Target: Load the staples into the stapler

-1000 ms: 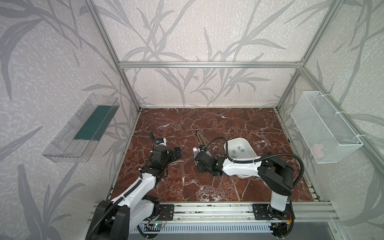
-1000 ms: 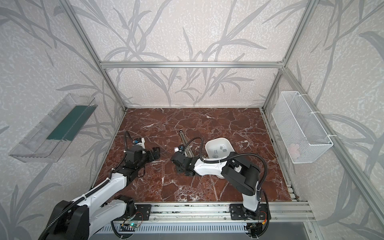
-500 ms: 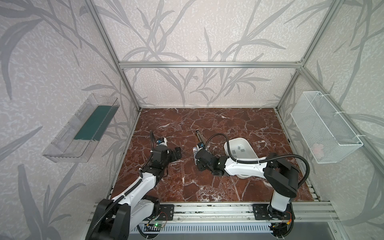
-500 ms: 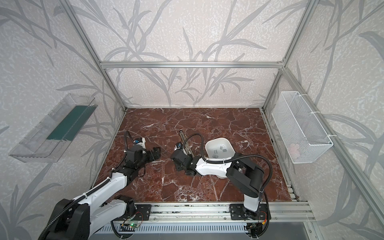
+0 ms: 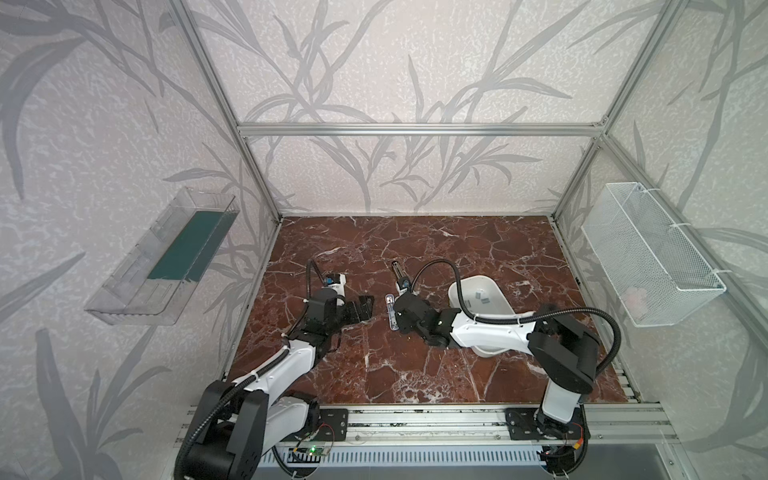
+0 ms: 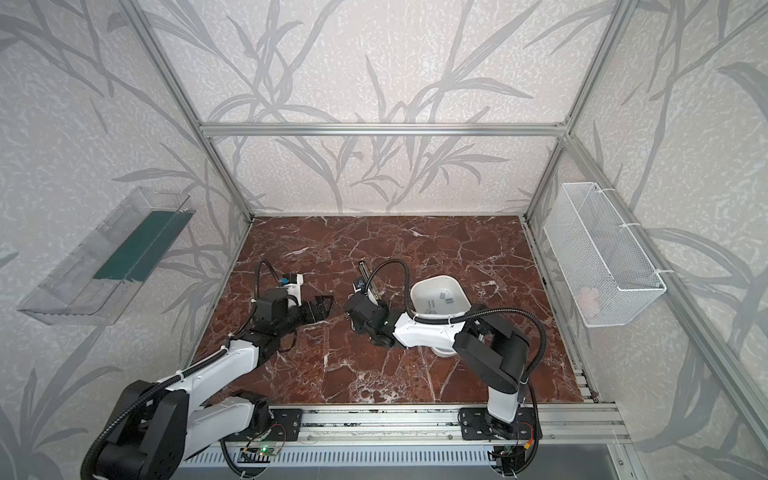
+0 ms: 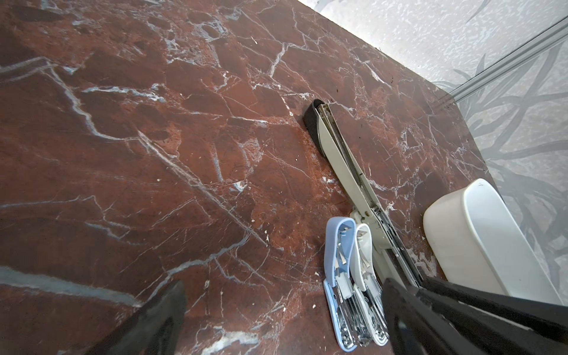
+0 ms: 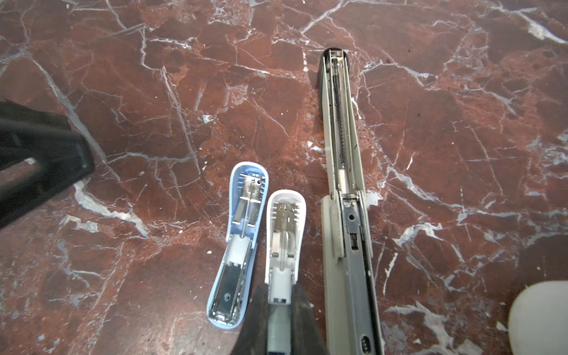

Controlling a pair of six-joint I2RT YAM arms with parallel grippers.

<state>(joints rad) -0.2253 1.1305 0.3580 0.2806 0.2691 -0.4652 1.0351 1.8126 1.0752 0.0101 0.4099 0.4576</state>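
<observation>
**Easing a strip toward the white stapler**

The right gripper (image 8: 279,290) is pressed together on a grey strip (image 8: 278,325), staples by the look of it. Over the last second it has risen and crept slightly forward, while the rest of the arm has shifted to the right. Its tips are now right over the near end of the white stapler (image 8: 285,221), which lies hinged open. I judge the loading to be at the point of insertion. The strip sits in line with the channel, just behind its mouth, but I cannot tell whether it touches the rail yet.

Just beside it the blue stapler (image 8: 242,221) also lies open. On the other side the long stapler (image 8: 341,138) stretches away. The left gripper (image 5: 363,308) is spread wide and holds nothing, having shifted sideways, a little apart from the staplers. Farther out, the tub (image 5: 451,291) holds the spare staples (image 5: 481,296), well apart from both grippers.
</observation>
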